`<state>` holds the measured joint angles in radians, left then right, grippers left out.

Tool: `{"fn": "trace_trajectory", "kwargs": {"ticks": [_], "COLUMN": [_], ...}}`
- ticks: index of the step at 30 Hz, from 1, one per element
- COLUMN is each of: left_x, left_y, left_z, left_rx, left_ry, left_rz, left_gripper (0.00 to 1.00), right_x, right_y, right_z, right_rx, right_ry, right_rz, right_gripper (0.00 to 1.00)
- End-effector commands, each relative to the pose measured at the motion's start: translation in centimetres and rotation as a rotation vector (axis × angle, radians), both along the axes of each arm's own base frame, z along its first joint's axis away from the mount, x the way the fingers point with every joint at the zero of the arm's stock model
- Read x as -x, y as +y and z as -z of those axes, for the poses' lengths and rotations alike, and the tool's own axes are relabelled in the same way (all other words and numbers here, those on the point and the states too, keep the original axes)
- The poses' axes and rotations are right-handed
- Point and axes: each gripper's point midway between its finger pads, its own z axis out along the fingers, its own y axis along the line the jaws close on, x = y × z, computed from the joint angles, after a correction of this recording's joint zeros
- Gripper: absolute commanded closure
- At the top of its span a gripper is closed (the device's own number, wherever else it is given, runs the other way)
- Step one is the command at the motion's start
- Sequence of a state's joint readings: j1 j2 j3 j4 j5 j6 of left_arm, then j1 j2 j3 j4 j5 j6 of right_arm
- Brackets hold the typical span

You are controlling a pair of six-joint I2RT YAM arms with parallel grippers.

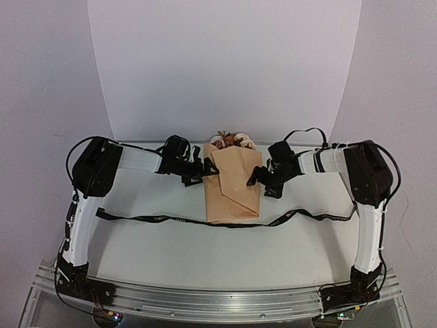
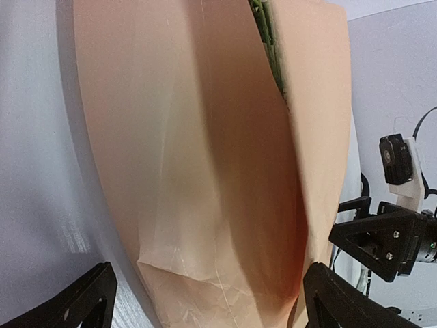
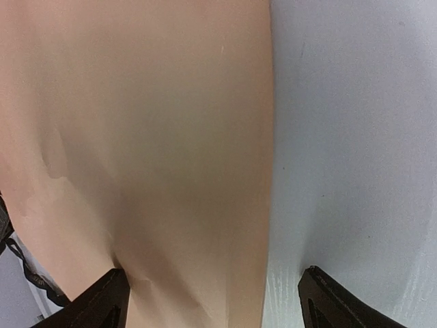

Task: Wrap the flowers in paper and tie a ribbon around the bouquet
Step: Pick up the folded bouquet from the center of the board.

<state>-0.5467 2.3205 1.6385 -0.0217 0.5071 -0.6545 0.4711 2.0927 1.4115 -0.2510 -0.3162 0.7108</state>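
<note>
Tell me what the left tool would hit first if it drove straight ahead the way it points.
The paper of the bouquet: its folded side lies straight ahead of the open left tool, apparently very close.

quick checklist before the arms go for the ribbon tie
1. Paper closed around flowers: ok. The bouquet lies folded shut, with the flowers showing at its far end.
2. Grippers free: ok. The left gripper and right gripper are both open, one at each side of the bouquet, holding nothing.
3. Ribbon laid out: ok. The ribbon runs left to right across the table at the bouquet's near end.
4. Ribbon passes under the bouquet: cannot tell.
5. Ribbon tied: not ok. It lies loose, its ends out to both sides.
</note>
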Motion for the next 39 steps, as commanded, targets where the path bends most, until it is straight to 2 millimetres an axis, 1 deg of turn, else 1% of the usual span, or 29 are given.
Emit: {"fn": "trace_trajectory", "kwargs": {"ticks": [1, 5, 9, 11, 13, 15, 18, 20, 24, 25, 26, 27, 29, 32, 34, 36, 39], "left_x": [0.0, 0.1, 0.3, 0.6, 1.0, 0.9, 1.1, 1.4, 1.4, 1.3, 1.1, 0.9, 0.5, -0.3, -0.5, -0.8, -0.7], "left_y": [-1.0, -1.0, -1.1, -0.9, -0.5, 0.3, 1.9, 2.0, 1.5, 1.5, 1.6, 1.7, 1.4, 1.4, 1.1, 0.7, 0.8], "left_z": [0.1, 0.7, 0.8, 0.4, -0.6, -2.0, -2.7, -3.2, -3.7, -3.7, -3.2, -2.3, -1.8, -0.5, -0.1, 0.0, 1.1], "left_rx": [0.009, 0.001, -0.001, 0.01, 0.042, 0.083, 0.14, 0.161, 0.191, 0.189, 0.169, 0.137, 0.098, 0.035, 0.013, 0.003, -0.032], "left_ry": [0.026, 0.044, 0.049, 0.04, 0.017, -0.005, -0.015, -0.03, -0.049, -0.052, -0.043, -0.028, -0.011, 0.01, 0.014, 0.003, 0.037], "left_rz": [0.025, 0.022, 0.025, 0.022, 0.007, -0.031, -0.086, -0.081, -0.051, -0.058, -0.065, -0.069, -0.061, -0.073, -0.064, -0.057, -0.053], "left_gripper": [0.08, 0.13, 0.13, 0.11, 0.1, 0.09, 0.06, 0.04, 0.01, 0.0, 0.0, 0.0, 0.01, 0.03, 0.06, 0.09, 0.15], "right_x": [0.2, 0.3, 0.4, 0.5, 0.5, 0.5, 0.7, 0.7, 0.6, 0.5, 0.5, 0.4, 0.4, 0.3, 0.3, 0.2, 0.0], "right_y": [1.7, 2.8, 3.3, 3.4, 3.4, 3.3, 3.1, 3.1, 3.4, 3.4, 3.5, 3.5, 3.7, 3.7, 3.8, 4.0, 4.1], "right_z": [0.6, 0.9, 1.0, 1.1, 1.2, 1.2, 0.9, 0.4, -0.7, -0.7, -0.8, -0.9, -0.8, -0.7, -0.7, -0.8, -1.0], "right_rx": [0.028, 0.049, 0.077, 0.079, 0.081, 0.084, 0.086, 0.083, 0.065, 0.065, 0.064, 0.061, 0.059, 0.058, 0.056, 0.052, 0.051], "right_ry": [0.023, 0.028, 0.028, 0.029, 0.03, 0.029, 0.023, 0.014, -0.005, -0.007, -0.009, -0.011, -0.008, -0.008, -0.006, -0.007, -0.012], "right_rz": [-0.042, -0.071, -0.092, -0.096, -0.096, -0.093, -0.094, -0.097, -0.11, -0.11, -0.111, -0.113, -0.115, -0.115, -0.117, -0.12, -0.122], "right_gripper": [0.12, 0.13, 0.13, 0.12, 0.12, 0.11, 0.1, 0.08, 0.06, 0.06, 0.06, 0.06, 0.06, 0.05, 0.05, 0.05, 0.05]}}
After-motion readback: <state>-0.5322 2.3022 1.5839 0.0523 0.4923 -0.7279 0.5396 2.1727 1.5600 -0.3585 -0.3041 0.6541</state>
